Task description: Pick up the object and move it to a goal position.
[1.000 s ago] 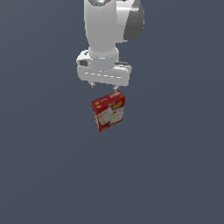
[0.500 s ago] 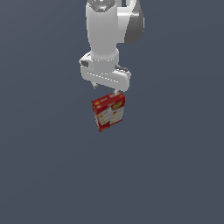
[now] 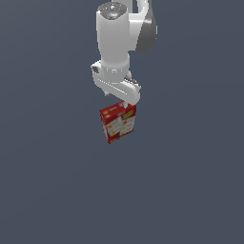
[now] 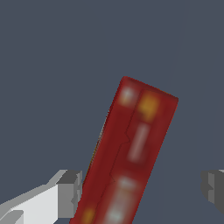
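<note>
**Lining up on the carton before the squeeze**

Exterior view: the arm comes down from the top centre of the frame, and its gripper (image 3: 125, 101) sits right at the top edge of the red carton (image 3: 118, 123), which stands upright a little above the middle of the picture on the plain grey floor (image 3: 190, 190). The printed white and yellow front faces the camera. From here I cannot tell whether the fingers touch the box, since the hand body hides them.

Wrist view: the carton's narrow red top fills the centre and lower centre of the frame, lying at a slant across the gap. One finger (image 4: 70, 194) shows at the lower left, just beside the box, the other at the lower right edge, well apart from it. So the pincer is spread and nothing is clamped yet.

To do this well, I would judge that the wrist should turn to square the pads with the carton's broad faces, centre the box between them, descend further, then close gently.
</note>
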Controlling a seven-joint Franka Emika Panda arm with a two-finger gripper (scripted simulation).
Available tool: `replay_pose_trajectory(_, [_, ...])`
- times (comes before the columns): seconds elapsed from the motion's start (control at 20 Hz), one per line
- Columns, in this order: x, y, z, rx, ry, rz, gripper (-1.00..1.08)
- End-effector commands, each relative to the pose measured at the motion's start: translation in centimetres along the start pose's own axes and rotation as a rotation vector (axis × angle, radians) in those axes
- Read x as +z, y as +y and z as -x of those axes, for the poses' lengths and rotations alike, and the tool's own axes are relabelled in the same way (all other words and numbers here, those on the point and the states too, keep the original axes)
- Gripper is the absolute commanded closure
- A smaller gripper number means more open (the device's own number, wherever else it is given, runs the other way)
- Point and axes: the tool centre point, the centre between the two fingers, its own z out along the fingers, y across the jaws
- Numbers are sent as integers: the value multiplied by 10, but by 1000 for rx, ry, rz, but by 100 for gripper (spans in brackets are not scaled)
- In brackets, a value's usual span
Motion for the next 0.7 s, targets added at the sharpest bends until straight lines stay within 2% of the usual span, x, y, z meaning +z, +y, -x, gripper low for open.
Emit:
replay_pose_trajectory(0.0, [3,-1,1,65,3,-5,-92])
replay_pose_trajectory(0.35, [11,-3,3,220,10,-16,-92])
replay_pose_trajectory(0.65, [15,-4,4,305,13,-23,-92])
